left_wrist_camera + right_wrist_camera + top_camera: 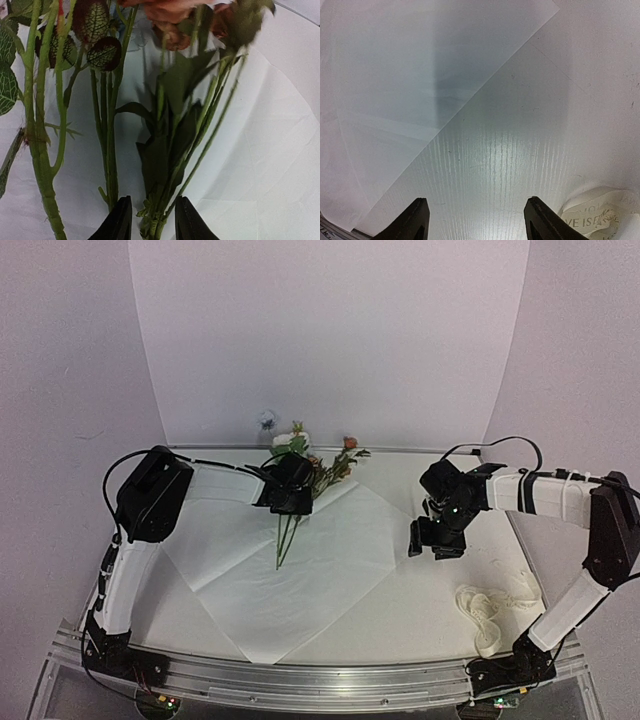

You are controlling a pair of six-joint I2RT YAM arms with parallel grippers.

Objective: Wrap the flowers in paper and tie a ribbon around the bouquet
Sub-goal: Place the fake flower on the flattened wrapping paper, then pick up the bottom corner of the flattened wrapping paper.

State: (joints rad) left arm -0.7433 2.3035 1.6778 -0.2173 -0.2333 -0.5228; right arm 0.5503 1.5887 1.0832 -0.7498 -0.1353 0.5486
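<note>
left gripper (pixel 152 222) ajar round flowers' (pixel 330 468) stems, right gripper (pixel 475 220) wide, empty; retreat may snag stems, skewing them at paper's (pixel 300 580) 12 o'clock.

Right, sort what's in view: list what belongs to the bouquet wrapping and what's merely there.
For the job: flowers, paper, ribbon.
Merely there: table, metal rail, white backdrop.
</note>
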